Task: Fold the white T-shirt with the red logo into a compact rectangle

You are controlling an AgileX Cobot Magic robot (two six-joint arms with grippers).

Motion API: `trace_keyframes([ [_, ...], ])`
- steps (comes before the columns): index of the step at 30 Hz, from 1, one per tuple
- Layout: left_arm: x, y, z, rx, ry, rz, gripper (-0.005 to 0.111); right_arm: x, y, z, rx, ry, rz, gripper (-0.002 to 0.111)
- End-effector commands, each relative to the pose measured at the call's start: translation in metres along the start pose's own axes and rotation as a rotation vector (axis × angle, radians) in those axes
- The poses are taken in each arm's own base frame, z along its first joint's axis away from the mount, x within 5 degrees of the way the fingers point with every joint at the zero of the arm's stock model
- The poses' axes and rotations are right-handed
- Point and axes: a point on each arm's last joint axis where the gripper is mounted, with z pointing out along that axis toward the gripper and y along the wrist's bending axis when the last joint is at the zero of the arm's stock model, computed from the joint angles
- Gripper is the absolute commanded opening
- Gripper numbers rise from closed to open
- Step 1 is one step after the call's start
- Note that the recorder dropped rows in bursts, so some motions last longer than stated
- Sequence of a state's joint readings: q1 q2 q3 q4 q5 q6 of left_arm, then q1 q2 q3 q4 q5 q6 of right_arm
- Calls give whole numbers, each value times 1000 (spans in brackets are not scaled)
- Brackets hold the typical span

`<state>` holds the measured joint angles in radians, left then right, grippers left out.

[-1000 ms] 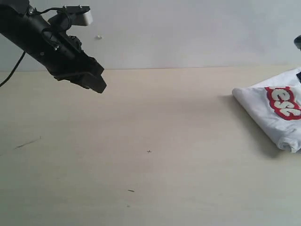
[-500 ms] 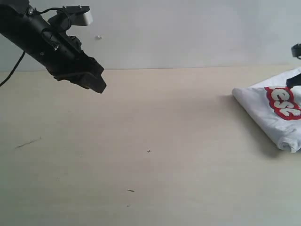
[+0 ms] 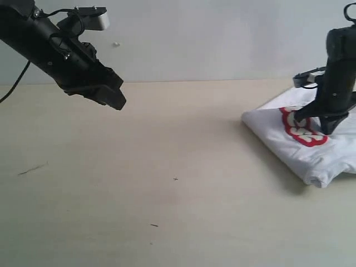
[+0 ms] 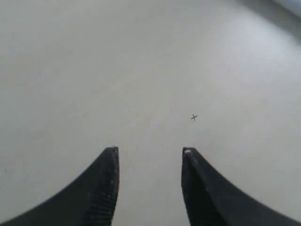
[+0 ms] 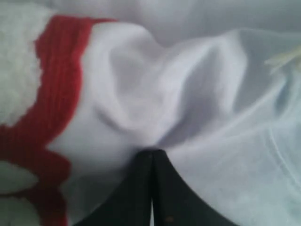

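Note:
The white T-shirt (image 3: 272,130) lies folded in a bundle at the table's right side, the red logo (image 3: 300,130) facing up. My right gripper (image 3: 324,128) comes straight down onto it beside the logo. In the right wrist view its jaws (image 5: 151,151) are shut, with white fabric (image 5: 202,84) puckered into folds at their tips and the logo's red edge (image 5: 59,84) next to them. My left gripper (image 3: 114,99) hangs high over the table's far left, away from the shirt. It stands open (image 4: 149,150) with nothing between its fingers.
The pale wooden table (image 3: 178,167) carries a small cross mark (image 3: 176,179) near the middle, also in the left wrist view (image 4: 194,117). A grey wall stands behind. The shirt reaches to the right edge of the exterior view.
My right arm came into view from the right and its jaws shut on the shirt. The whole bundle has slid to the left. The left arm has not moved.

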<state>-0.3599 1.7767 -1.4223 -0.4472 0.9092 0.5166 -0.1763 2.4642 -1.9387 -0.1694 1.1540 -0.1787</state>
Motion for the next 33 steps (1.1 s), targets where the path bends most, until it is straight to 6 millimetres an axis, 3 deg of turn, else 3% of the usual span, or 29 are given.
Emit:
trace_keyframes([
  [1,-1,0,-1,1,-17,-11,43,-1,90,33,-317,125,-27,0],
  [7,0,0,-1,2,-13,-8,43,-9,164,14,-354,15,-89,0],
  [13,-1,0,-1,-2,-17,-7,43,-6,242,3,-360,-74,-172,0],
  [17,0,-1,-1,6,-3,-7,43,-7,270,-18,-366,-172,-215,0],
  [21,7,-2,4,28,26,27,43,-6,268,-57,-395,-245,-208,0],
  [24,20,-5,18,105,47,77,41,-8,245,-84,-356,-307,-194,0],
  [26,28,-7,30,155,61,123,31,-10,226,-97,-342,-336,-148,0],
  [30,36,-21,56,236,63,219,0,-14,195,-109,-338,-366,-89,0],
  [33,35,-33,84,218,57,245,0,-17,175,-108,-330,-386,-48,0],
])
